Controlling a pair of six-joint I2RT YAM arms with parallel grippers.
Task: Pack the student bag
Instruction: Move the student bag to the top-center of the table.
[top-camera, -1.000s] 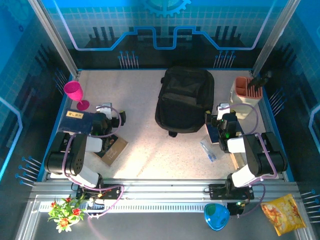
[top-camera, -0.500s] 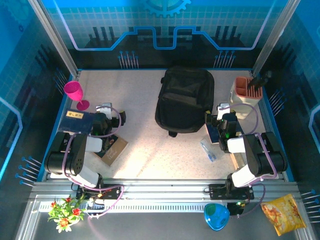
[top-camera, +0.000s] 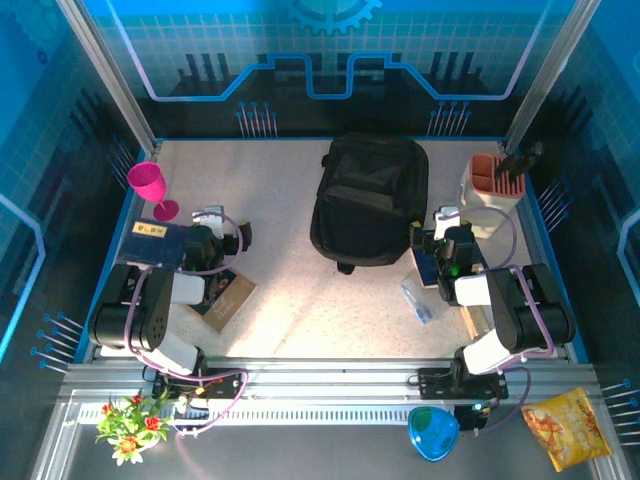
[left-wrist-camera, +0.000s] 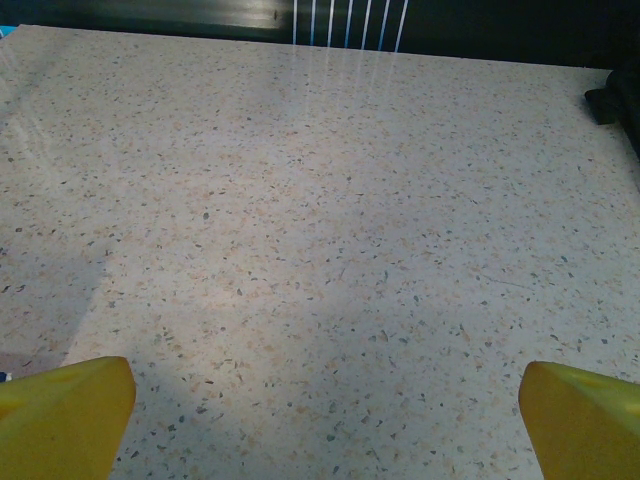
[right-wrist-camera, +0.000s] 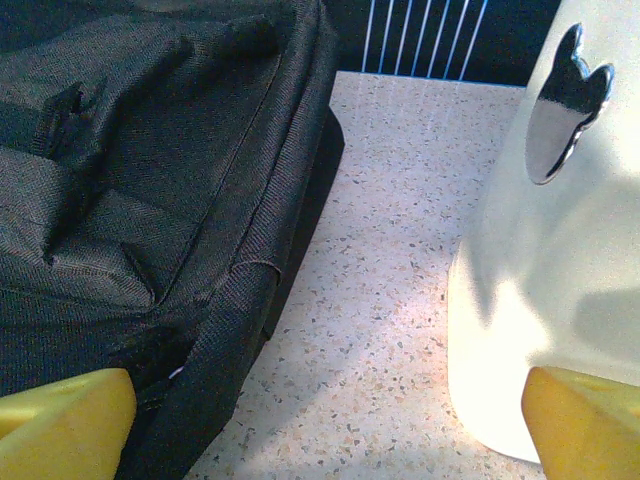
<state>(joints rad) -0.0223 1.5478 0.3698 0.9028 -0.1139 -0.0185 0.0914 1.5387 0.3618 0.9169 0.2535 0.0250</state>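
The student bag (top-camera: 368, 198) is a large black fabric backpack lying flat at the back middle of the table; its right side (right-wrist-camera: 150, 200) takes up the left half of the right wrist view. My right gripper (top-camera: 440, 225) stands open just right of the bag. Its yellow fingertips (right-wrist-camera: 62, 415) are spread wide over bare table, between the bag and a cream holder (right-wrist-camera: 550, 280). At the left, well apart from the bag, my left gripper (top-camera: 222, 228) is open too. Its fingertips (left-wrist-camera: 60, 415) hold nothing above the speckled surface, and a corner of the bag (left-wrist-camera: 615, 100) shows at the right edge.
A pink goblet (top-camera: 150, 185) stands at the back left. A dark blue book (top-camera: 150, 240) and a brown notebook (top-camera: 225, 298) lie by the left arm. The beige holder with an orange top (top-camera: 492, 190) stands back right. A small blue packet (top-camera: 417, 300) lies near the right arm.
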